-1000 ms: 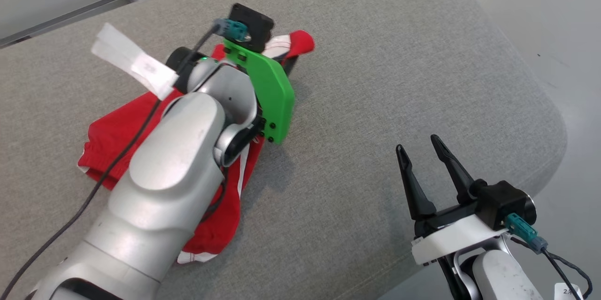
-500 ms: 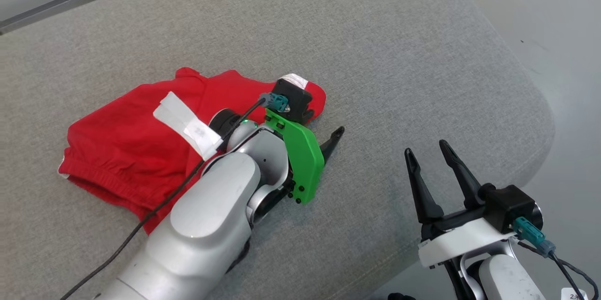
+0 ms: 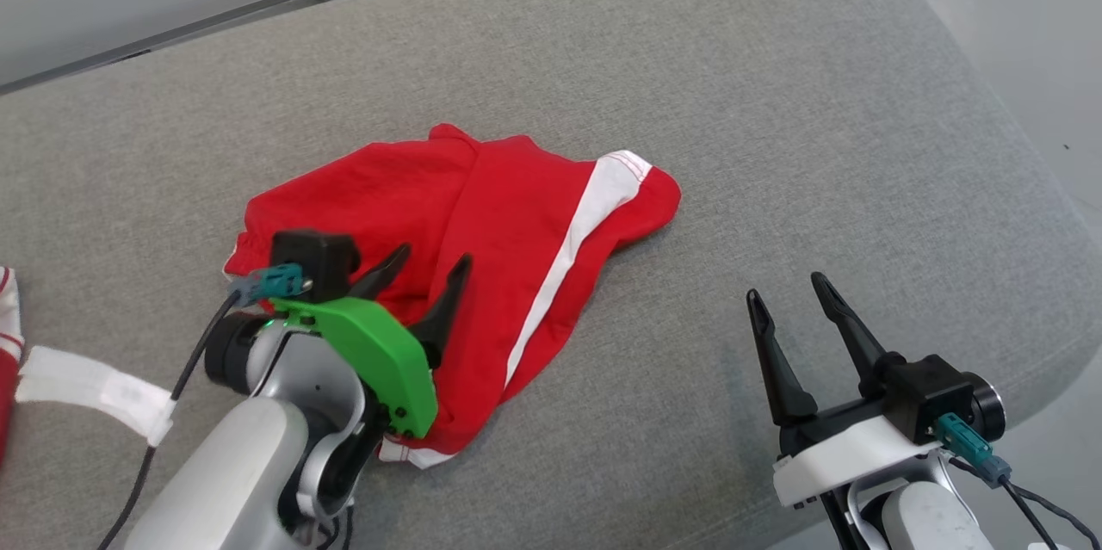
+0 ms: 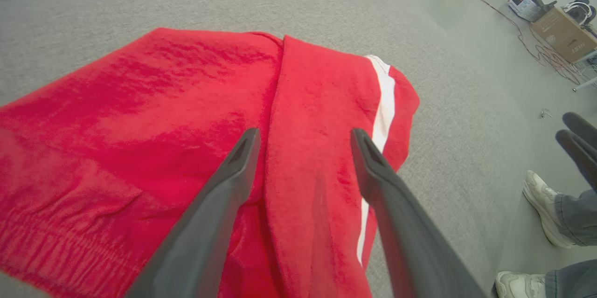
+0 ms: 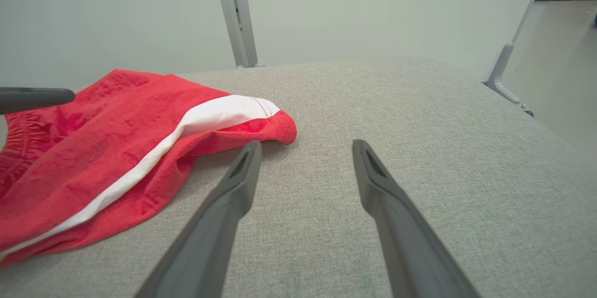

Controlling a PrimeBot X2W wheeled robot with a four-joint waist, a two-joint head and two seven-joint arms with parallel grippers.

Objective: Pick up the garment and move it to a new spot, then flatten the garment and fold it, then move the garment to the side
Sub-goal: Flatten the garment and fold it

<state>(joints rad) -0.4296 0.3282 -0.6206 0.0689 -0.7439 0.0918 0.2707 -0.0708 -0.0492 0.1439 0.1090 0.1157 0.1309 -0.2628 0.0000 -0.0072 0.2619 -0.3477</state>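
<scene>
Garment (image 3: 508, 214) lies rumpled on the surface (image 3: 775, 102) in the head view, left pincer (image 3: 435, 254) wide above its near part, right pincer (image 3: 785, 287) wide, off to its side. Left wrist view: jaws spread over lapped red cloth, nothing held. Right wrist view: jaws spread over bare surface, just beside the white-striped hem. Judged step: flattening. You next need an edge gripped in each pincer to draw the laps out.

Silver-grey forearms (image 3: 250, 455), long dark fingers (image 3: 443, 309), green wrist plate (image 3: 370, 352) (black screws (image 3: 401, 424)), teal connectors (image 3: 277, 281) on black cables (image 3: 194, 352).
</scene>
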